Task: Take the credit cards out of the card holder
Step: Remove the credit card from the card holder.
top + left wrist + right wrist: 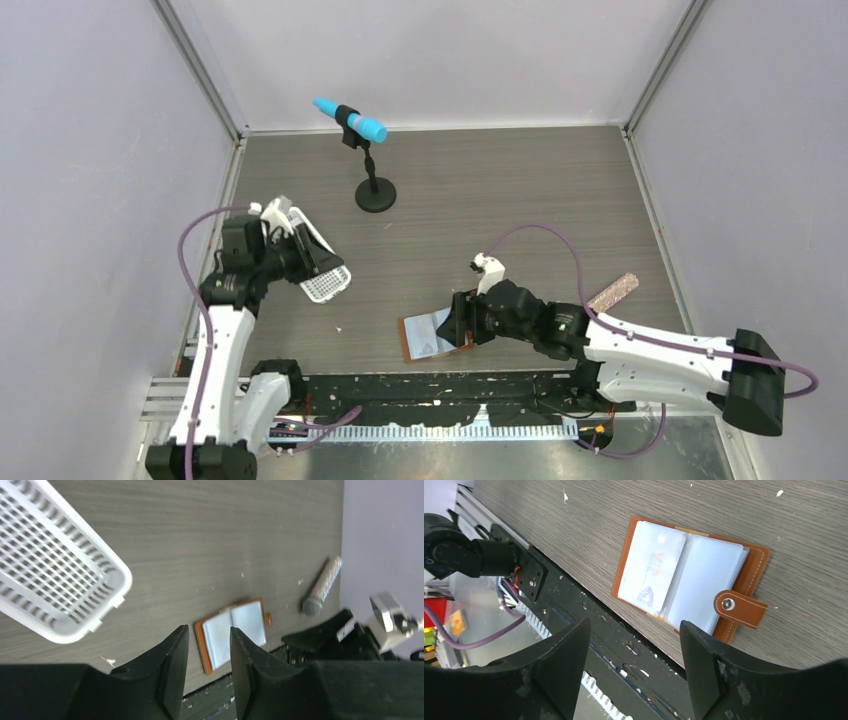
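The card holder (428, 336), tan-brown leather with pale blue pockets, lies open near the table's front edge. In the right wrist view it (751, 562) shows a snap tab (740, 608) and a pale credit card (653, 569) with faint grey print in its left pocket. My right gripper (463, 324) is open and empty; in its wrist view (634, 630) the fingers hang just short of the holder, above the table's front edge. My left gripper (316, 262) is partly open and empty, raised over the left side; in its own view (208, 635) the holder (246, 622) shows far below between the fingers.
A white perforated tray (326, 282) lies on the table under the left gripper; it also shows in the left wrist view (47, 575). A blue microphone on a black stand (374, 192) stands at the back. A glittery stick (613, 292) lies at the right.
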